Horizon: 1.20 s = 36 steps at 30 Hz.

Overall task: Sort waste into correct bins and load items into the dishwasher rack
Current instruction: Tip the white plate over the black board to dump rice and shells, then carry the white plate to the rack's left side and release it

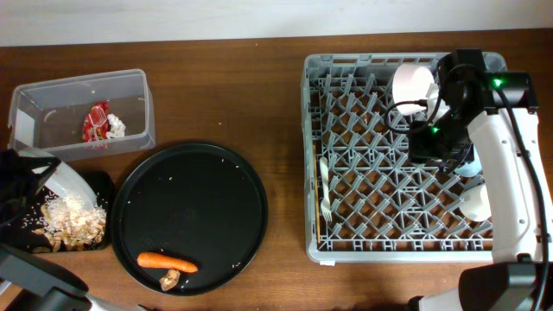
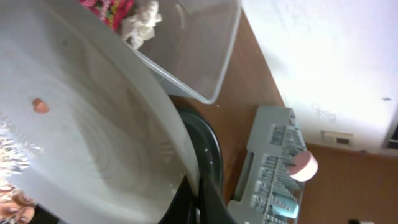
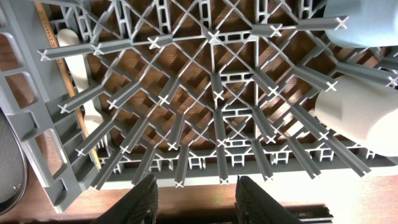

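Left gripper (image 2: 198, 194) clamped tight on white plate (image 1: 67, 179), plate tilted over shallow black tray (image 1: 102, 184) with rice and brown scraps (image 1: 73, 220) piled in it. Right gripper (image 3: 202, 199) partly open, empty, hovering above grey rack (image 1: 397, 250) loaded with pink bowl (image 1: 415, 84), fork (image 1: 326, 186), chopstick (image 3: 65, 81), cream cup (image 1: 477, 203), blue cup (image 3: 364, 18). Red wrapper (image 1: 95, 121) and crumpled paper (image 1: 116, 127) in clear tub (image 1: 52, 91); carrot (image 1: 167, 262) on round black tray (image 1: 199, 199).

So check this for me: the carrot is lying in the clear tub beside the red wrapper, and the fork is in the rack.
Wrong on one count. The carrot lies on the large round black tray, not in the clear tub, as the overhead view shows. The red wrapper is in that tub and the fork is in the rack.
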Each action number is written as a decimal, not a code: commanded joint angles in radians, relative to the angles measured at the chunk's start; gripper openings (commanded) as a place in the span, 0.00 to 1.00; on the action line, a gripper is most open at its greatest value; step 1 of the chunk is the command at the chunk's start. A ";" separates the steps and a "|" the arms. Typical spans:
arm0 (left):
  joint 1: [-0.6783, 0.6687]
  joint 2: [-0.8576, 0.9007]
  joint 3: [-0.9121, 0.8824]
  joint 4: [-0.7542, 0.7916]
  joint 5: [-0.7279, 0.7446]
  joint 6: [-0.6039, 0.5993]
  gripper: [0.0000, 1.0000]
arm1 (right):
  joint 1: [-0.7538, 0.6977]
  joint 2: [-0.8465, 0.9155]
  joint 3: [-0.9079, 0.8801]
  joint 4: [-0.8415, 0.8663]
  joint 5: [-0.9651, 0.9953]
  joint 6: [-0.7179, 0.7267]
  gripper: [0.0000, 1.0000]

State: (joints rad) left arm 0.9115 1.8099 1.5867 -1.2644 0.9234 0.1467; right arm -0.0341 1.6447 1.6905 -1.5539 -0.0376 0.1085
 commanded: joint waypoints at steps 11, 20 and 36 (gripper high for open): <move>0.088 -0.006 0.018 -0.107 0.238 0.150 0.00 | -0.006 -0.002 0.011 -0.007 0.017 0.000 0.44; 0.115 0.002 0.018 -0.235 0.407 0.285 0.00 | -0.006 -0.002 0.011 -0.014 0.024 0.000 0.44; -0.129 -0.023 0.018 -0.273 0.308 0.274 0.00 | -0.006 -0.002 0.011 -0.014 0.024 -0.001 0.45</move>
State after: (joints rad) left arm 0.9207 1.8122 1.5917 -1.5333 1.2671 0.4046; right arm -0.0341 1.6447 1.6909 -1.5665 -0.0261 0.1074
